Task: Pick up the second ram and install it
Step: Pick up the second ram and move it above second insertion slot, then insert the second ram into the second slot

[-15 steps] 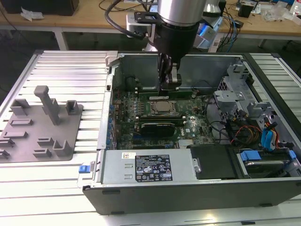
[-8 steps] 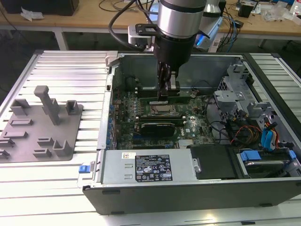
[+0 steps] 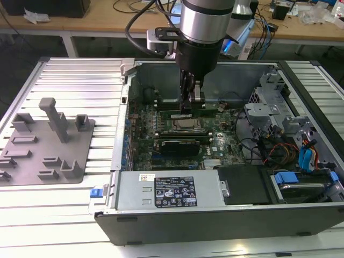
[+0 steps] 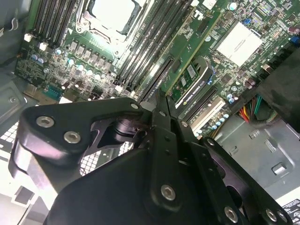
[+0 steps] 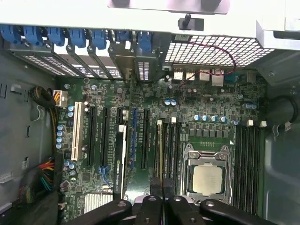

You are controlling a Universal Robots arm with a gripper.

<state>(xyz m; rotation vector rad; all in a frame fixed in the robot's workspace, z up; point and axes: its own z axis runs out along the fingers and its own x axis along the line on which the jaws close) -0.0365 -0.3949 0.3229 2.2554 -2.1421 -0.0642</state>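
My gripper (image 3: 192, 105) reaches down into the open computer case (image 3: 123, 177) from above, just behind the CPU socket (image 3: 185, 125). Its fingers are shut on the second ram (image 3: 167, 113), a slim dark-green stick standing on edge along a memory slot. In the first wrist view the ram (image 5: 160, 150) runs edge-on away from the gripper (image 5: 162, 185), beside the CPU socket (image 5: 206, 180). In the second wrist view the gripper (image 4: 161, 101) points at the row of memory slots (image 4: 154, 79), and the stick shows beyond its fingertips.
A broad black expansion card (image 3: 180, 145) stands in front of the socket, also visible as the expansion card (image 5: 119, 164). The power supply (image 3: 166, 191) lines the near wall; a drive cage (image 3: 269, 102) and cables crowd the exterior view's right. A grey fixture plate (image 3: 45, 156) lies outside on the left.
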